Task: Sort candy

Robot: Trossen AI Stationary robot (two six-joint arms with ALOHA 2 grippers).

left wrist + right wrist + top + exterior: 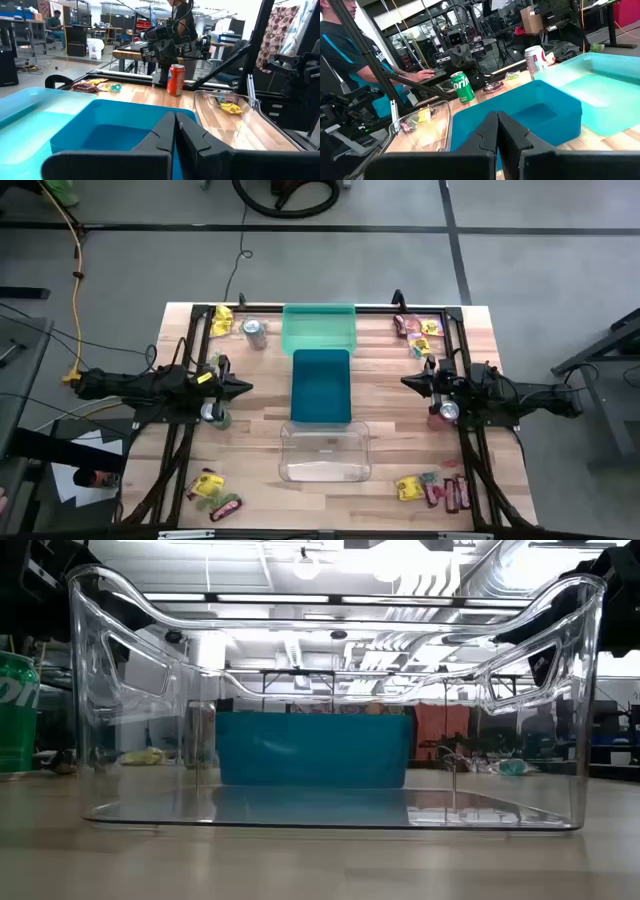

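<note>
High view: candy [433, 489] heaps at the corners | left gripper [244, 388], right gripper [408, 381] pressed together | low view: clear bin [330, 700], blue bin [312, 750].

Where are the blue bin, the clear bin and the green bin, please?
blue bin [321, 385]: high view, bare floor.
clear bin [324, 452]: high view, bare floor.
green bin [319, 330]: high view, bare floor.

Green bin [319, 328], teal bin [321, 385], clear bin [324, 451], yellow candy [409, 488].
</note>
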